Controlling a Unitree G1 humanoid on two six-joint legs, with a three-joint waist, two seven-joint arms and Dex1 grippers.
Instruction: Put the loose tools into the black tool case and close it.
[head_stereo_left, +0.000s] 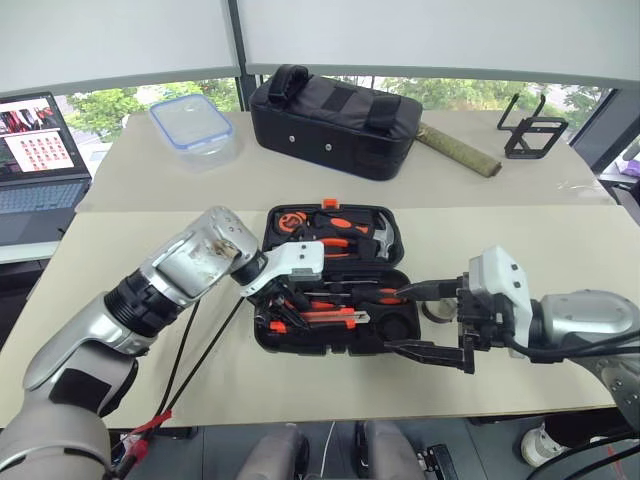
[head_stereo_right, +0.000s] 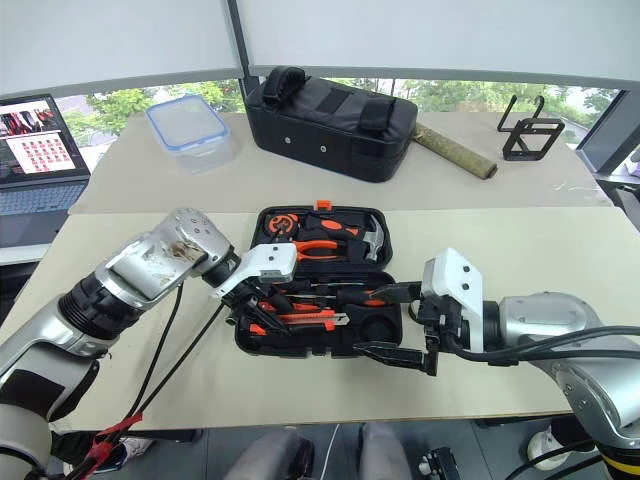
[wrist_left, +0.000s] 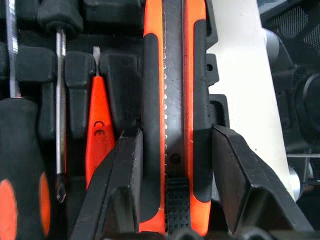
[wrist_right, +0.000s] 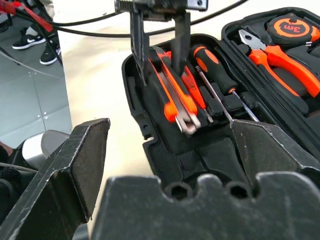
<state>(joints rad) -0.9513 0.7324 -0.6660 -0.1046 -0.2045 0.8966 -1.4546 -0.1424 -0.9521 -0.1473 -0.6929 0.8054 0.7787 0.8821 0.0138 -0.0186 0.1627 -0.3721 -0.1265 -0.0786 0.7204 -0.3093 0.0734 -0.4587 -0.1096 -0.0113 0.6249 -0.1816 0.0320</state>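
Note:
The black tool case (head_stereo_left: 330, 348) lies open flat on the beige table. An orange-and-black utility knife (wrist_left: 172, 75) hangs lengthwise just over the near half, and my left gripper (wrist_left: 175, 135) is shut on its rear end, one finger against each side. Beside the knife, a slim orange screwdriver (wrist_left: 98, 120) and a black-and-orange one (wrist_right: 212, 62) sit in their recesses. My right gripper (head_stereo_left: 395, 318) stands open at the case's right end, fingers wide with nothing between them. A small dark round thing (head_stereo_left: 433, 311) sits behind it, too hidden to name.
The far half of the case holds pliers (head_stereo_left: 340, 225), a hammer (head_stereo_left: 380, 238) and a tape measure (head_stereo_left: 291, 219). On the rear table are a black fabric bag (head_stereo_left: 335, 118), a clear container (head_stereo_left: 192, 125), a mossy stick (head_stereo_left: 458, 148) and a black stand (head_stereo_left: 530, 130). A laptop (head_stereo_left: 35, 150) is far left.

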